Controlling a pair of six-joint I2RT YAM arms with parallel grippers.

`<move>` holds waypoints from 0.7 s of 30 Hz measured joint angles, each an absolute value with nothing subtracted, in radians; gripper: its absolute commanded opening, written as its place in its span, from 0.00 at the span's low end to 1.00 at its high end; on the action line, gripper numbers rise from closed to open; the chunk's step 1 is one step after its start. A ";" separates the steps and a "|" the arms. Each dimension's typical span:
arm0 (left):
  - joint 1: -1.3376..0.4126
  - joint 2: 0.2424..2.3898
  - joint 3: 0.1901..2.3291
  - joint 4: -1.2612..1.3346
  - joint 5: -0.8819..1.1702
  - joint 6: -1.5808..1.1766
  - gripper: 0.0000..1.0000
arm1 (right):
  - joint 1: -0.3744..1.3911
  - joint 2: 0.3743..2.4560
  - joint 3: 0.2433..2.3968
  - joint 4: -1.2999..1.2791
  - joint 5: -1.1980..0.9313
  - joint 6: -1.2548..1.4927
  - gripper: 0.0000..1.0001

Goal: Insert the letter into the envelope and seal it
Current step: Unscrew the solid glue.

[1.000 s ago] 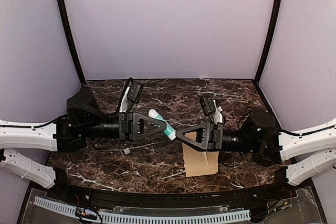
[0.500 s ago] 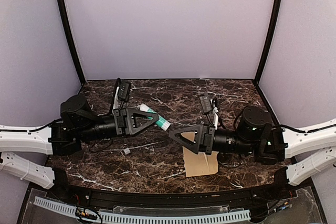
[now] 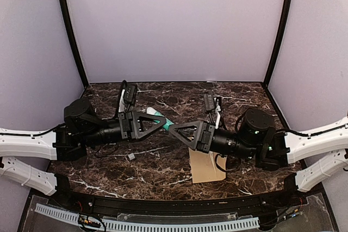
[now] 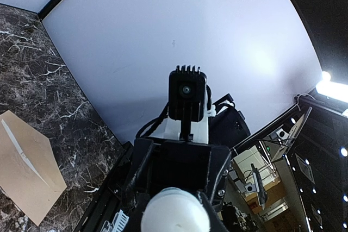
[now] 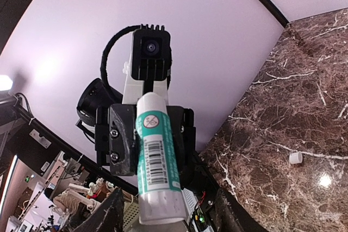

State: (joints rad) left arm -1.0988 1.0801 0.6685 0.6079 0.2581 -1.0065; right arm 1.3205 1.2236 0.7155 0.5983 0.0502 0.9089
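The envelope [image 3: 206,168] lay flat on the dark marbled worktop [image 3: 163,161], tan and rectangular, its far end hidden under the right arm in the top view. In the left wrist view a thin pale line ran across the envelope's face. No part of the letter could be made out, and whether it was inside the envelope could not be told.

Raised above the worktop, beyond the envelope's far left corner, the left end effector [image 3: 159,123] was clamped on a glue stick [image 3: 155,114], a white tube with a teal label and a barcode. The stick lay roughly level, one end pointing back toward the envelope's side.

The right end effector [image 3: 173,130] hung over the envelope's far edge and faced the left one head-on. Its fingers [image 5: 103,215] stood apart, one on each side of the free end of the glue stick, with a gap showing on both sides in the right wrist view. It had hold of nothing.

A small white cap [image 3: 131,156] sat on the worktop well to the left of the envelope, apart from both arms
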 measured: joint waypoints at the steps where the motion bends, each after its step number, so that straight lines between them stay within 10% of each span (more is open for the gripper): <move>1: -1.099 1.081 0.669 0.612 0.263 -1.007 0.00 | 1.320 1.227 0.724 0.600 0.054 0.911 0.51; 21: -1.099 1.102 0.668 0.645 0.291 -1.006 0.00 | 1.320 1.276 0.762 0.661 0.042 0.963 0.31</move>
